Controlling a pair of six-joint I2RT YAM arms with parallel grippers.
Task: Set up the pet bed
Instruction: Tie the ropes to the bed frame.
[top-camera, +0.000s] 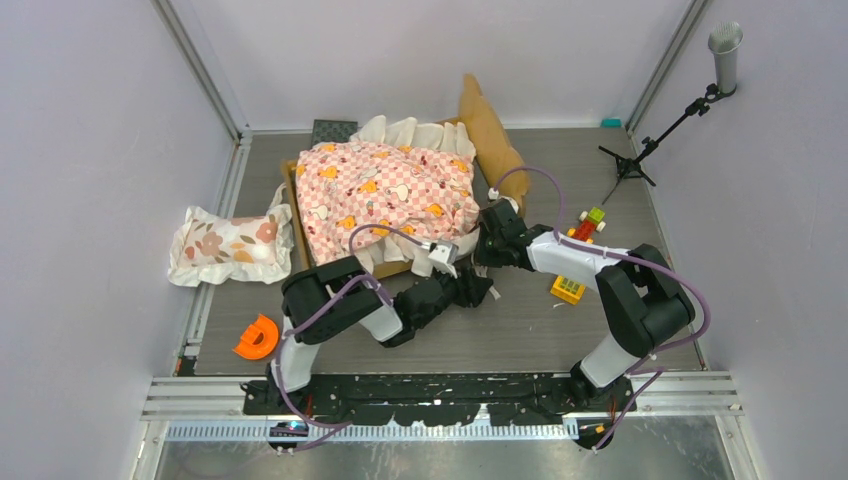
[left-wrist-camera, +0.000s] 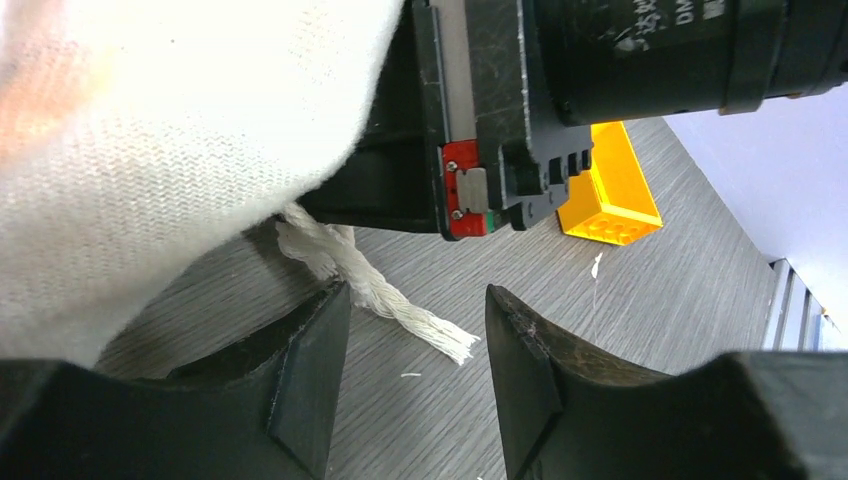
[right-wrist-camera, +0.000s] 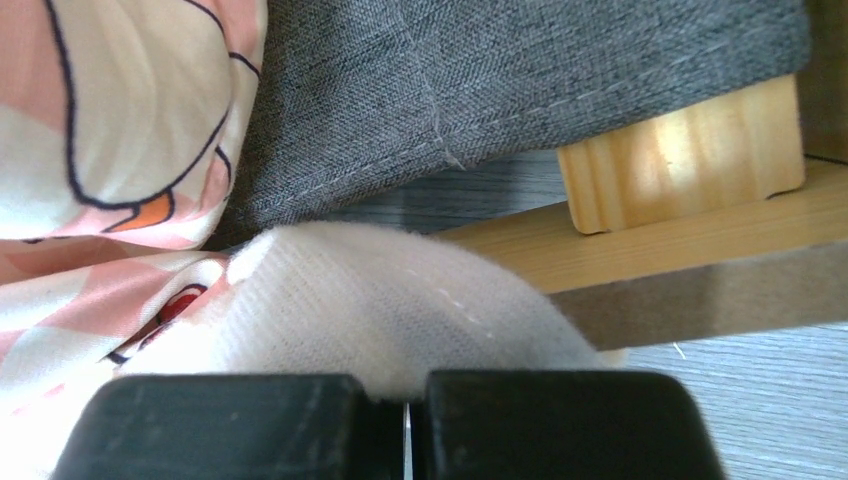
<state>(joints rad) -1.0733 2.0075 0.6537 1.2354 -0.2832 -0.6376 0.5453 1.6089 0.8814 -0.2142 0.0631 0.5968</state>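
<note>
While the right gripper (right-wrist-camera: 405, 390) has its fingers squeezed fully together on the white ruffled edge of the sheet (right-wrist-camera: 380, 300), the left gripper (left-wrist-camera: 415, 295) sits with its fingers clearly apart and nothing between them. A frayed cord (left-wrist-camera: 440, 335) lies just past that gap. The pet bed (right-wrist-camera: 680, 160) is right beyond the right fingers, its wood rail just behind the pinched ruffle. A yellow block (left-wrist-camera: 610, 190) sits farther out past the left fingers.
</note>
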